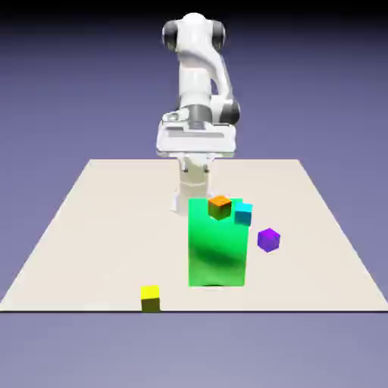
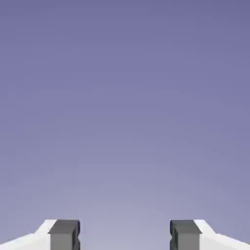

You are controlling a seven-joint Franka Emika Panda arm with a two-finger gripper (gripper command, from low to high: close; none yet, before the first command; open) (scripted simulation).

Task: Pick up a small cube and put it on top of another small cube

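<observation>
- Yellow cube sits near the desk front edge.
- Tall green block carries an orange cube; descending carelessly could clip either.
- Cyan cube, then purple cube, lie separate, rightward.
- End effector is spread wide, empty, facing backdrop only.

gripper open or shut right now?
Open: in the hand view the gripper fingertips stand wide apart, only backdrop between them.

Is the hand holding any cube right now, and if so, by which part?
Nothing is held. In the hand view the hand is open, with only backdrop between its fingertips. The purple cube sits on the table, apart from the hand.
</observation>
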